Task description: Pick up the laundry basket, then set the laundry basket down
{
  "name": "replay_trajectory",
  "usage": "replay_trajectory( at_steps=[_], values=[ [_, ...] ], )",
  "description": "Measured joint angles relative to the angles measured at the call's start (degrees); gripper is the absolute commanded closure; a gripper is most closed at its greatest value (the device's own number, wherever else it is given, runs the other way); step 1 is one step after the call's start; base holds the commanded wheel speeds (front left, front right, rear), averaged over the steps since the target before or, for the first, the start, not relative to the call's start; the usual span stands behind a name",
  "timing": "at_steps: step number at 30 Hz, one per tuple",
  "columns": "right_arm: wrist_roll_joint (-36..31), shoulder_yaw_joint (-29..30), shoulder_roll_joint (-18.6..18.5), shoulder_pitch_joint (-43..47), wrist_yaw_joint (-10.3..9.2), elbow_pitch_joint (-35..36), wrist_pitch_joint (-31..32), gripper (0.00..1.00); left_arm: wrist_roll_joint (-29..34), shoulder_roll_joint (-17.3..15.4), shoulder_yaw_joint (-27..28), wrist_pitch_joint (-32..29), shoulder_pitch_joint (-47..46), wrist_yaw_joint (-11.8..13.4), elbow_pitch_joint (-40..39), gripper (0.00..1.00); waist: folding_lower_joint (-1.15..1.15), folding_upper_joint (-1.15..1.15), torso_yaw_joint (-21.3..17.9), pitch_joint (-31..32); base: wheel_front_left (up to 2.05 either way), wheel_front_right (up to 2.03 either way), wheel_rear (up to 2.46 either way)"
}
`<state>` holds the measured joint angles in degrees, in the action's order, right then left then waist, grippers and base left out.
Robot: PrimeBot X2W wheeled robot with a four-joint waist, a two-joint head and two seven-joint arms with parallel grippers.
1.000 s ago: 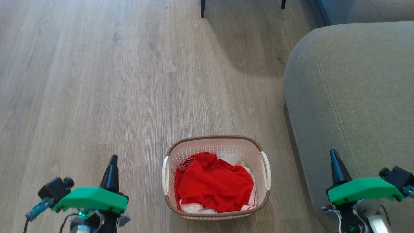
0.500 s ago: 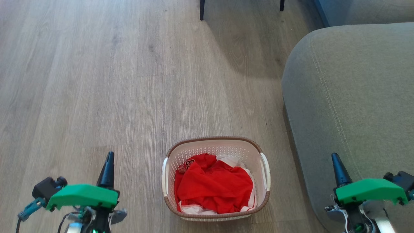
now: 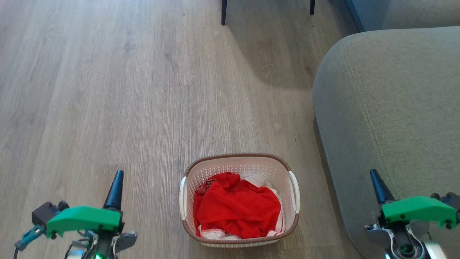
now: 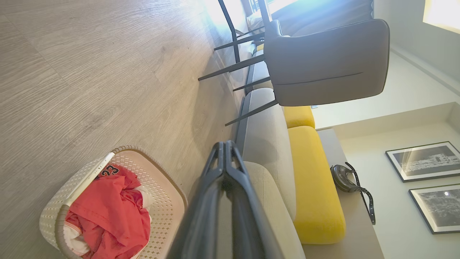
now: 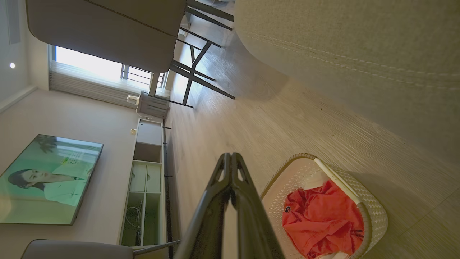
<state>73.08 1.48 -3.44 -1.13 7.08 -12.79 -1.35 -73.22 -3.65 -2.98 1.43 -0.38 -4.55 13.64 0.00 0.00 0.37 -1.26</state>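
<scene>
Left gripper (image 3: 118, 177) and right gripper (image 3: 374, 175) drift slightly lower, jaws shut and empty; the laundry basket (image 3: 237, 168) sits ungripped on the floor (image 3: 107, 90) between them.

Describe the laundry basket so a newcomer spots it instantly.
Find the big grey sofa; on the wood floor just beside its rounded end sits the laundry basket. It is small, cream and perforated, with a brown woven-look rim, and its bright red clothes stand out against the grey and wood tones around it.
</scene>
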Motion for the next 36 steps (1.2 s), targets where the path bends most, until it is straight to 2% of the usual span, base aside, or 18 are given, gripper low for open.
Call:
replay_trajectory(
  at_steps=[36],
  values=[
    [20.40, 3.92, -0.01, -2.13, 0.00, -2.91, 5.89, 1.00, -20.39, 0.03, 5.37, -5.95, -2.30, -2.54, 2.02, 1.00, 0.00, 0.00, -0.37, 1.09, 0.00, 0.00, 0.00]
  ],
)
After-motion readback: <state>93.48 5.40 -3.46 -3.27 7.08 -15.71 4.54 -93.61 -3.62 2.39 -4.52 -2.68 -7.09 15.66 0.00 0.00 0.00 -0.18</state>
